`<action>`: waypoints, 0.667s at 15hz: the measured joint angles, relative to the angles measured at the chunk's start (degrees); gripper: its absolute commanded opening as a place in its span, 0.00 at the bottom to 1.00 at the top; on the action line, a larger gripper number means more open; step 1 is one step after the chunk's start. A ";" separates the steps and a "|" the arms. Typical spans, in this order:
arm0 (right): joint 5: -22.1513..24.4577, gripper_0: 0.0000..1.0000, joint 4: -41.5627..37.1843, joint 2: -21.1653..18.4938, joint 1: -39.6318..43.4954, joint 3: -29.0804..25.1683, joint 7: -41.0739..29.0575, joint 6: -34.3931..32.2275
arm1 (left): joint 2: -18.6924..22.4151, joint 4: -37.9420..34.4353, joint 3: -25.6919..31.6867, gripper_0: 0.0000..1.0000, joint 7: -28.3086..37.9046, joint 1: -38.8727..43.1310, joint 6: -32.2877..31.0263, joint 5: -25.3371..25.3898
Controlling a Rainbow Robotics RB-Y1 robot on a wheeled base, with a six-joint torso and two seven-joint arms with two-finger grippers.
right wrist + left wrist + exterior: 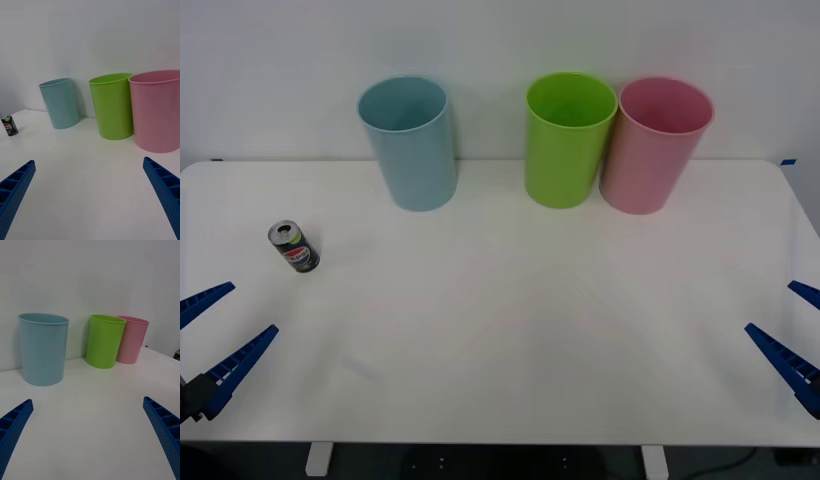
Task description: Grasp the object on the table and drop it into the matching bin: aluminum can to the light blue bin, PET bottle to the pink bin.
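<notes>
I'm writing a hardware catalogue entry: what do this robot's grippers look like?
The left gripper and the right gripper each have two bright blue, tapering, wedge-shaped fingers with ribbed edges and finely dotted faces. A dark mount shows behind the left gripper's fingers.

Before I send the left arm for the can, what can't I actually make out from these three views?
- Bin insides: the pink bin and light blue bin walls hide their bottoms in the front view.
- Aluminum can: too small in the front view to read beyond its logo.
- Right gripper: open, with one finger cut by the front view's edge.
</notes>
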 measured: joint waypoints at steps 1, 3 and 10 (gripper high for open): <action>0.00 1.00 0.00 0.00 0.00 0.00 0.01 0.00 | 0.00 0.00 0.00 1.00 0.00 0.00 0.00 0.00; 0.00 1.00 -0.01 0.00 0.00 0.00 0.00 0.00 | -0.39 0.52 -0.11 1.00 0.00 0.24 0.03 -0.05; 0.00 1.00 -0.01 0.00 0.00 0.00 0.00 0.00 | -1.47 2.09 -0.75 1.00 -1.24 0.74 0.30 0.08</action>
